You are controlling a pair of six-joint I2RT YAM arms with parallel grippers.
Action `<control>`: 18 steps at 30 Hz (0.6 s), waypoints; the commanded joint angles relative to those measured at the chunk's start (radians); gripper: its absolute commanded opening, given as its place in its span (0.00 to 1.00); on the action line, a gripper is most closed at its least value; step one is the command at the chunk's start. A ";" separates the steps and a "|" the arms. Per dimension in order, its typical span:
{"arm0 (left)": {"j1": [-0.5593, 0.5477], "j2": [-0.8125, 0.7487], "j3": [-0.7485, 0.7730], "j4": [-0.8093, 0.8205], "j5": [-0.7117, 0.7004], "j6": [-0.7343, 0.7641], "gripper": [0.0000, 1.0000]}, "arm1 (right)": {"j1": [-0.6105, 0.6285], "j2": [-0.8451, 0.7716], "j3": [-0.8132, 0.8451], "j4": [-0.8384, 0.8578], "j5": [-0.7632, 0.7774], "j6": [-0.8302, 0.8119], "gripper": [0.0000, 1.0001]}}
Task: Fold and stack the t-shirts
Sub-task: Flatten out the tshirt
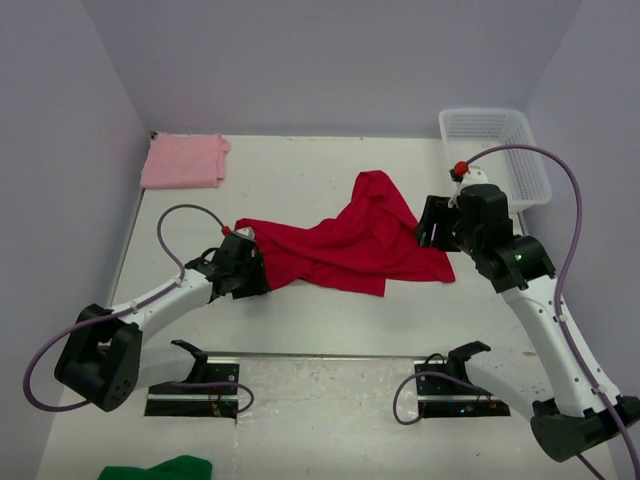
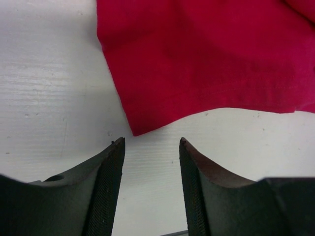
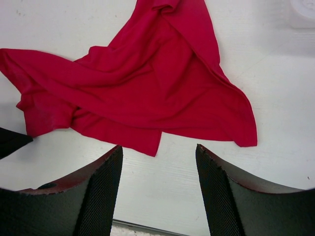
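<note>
At the near edge of the worktop [image 1: 330, 325], a green cloth [image 1: 158, 468] lies beside the left arm's base, well apart from the work; it is not part of the task. Farther in, the left gripper [image 2: 151, 143] sits low over the surface, its jaws parted to a moderate width with nothing between them. The left corner of the red t-shirt [image 1: 345, 245] lies just ahead of the fingertips, untouched. This placement suits a pinch on that corner. The right gripper [image 3: 158, 148] hovers at the opposite side, jaws likewise parted and empty, facing the garment's right edge. The red t-shirt lies crumpled at the centre of the worktop, between the two grippers, with overlapping folds and one portion bunched toward the far side. On this evidence, it requires spreading flat before any fold. One gripper at each end would permit the cloth to be drawn taut. At the far left corner, the pink t-shirt [image 1: 185, 160] lies folded into a rectangle, probably the base of the stack. At the far right stands a white basket [image 1: 495, 150].
</note>
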 commanded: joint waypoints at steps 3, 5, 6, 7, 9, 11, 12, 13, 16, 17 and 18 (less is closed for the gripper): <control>-0.005 0.050 0.041 0.037 -0.074 -0.012 0.49 | -0.001 -0.021 0.006 0.041 -0.027 0.001 0.62; -0.005 0.062 0.047 0.031 -0.091 -0.012 0.49 | -0.001 -0.027 -0.006 0.048 -0.033 0.001 0.62; -0.008 0.073 0.052 0.031 -0.106 -0.013 0.49 | -0.001 -0.025 -0.009 0.054 -0.040 -0.001 0.62; -0.008 0.079 0.053 0.031 -0.109 -0.016 0.49 | -0.002 -0.025 -0.015 0.056 -0.042 0.000 0.62; -0.010 0.096 0.060 0.031 -0.123 -0.021 0.49 | -0.001 -0.022 -0.024 0.061 -0.050 -0.001 0.62; -0.010 0.107 0.061 0.032 -0.128 -0.022 0.49 | -0.001 -0.025 -0.030 0.064 -0.050 -0.003 0.62; -0.010 0.117 0.064 0.035 -0.132 -0.022 0.49 | -0.001 -0.030 -0.032 0.068 -0.051 -0.004 0.62; -0.010 0.122 0.066 0.037 -0.133 -0.024 0.49 | -0.001 -0.033 -0.035 0.068 -0.053 -0.006 0.62; -0.015 0.151 0.075 0.041 -0.131 -0.021 0.49 | -0.001 -0.038 -0.032 0.065 -0.047 -0.006 0.62; -0.019 0.157 0.078 0.041 -0.133 -0.021 0.49 | -0.001 -0.039 -0.030 0.064 -0.045 -0.007 0.62; -0.025 0.169 0.083 0.040 -0.145 -0.019 0.49 | -0.001 -0.041 -0.026 0.059 -0.044 -0.007 0.62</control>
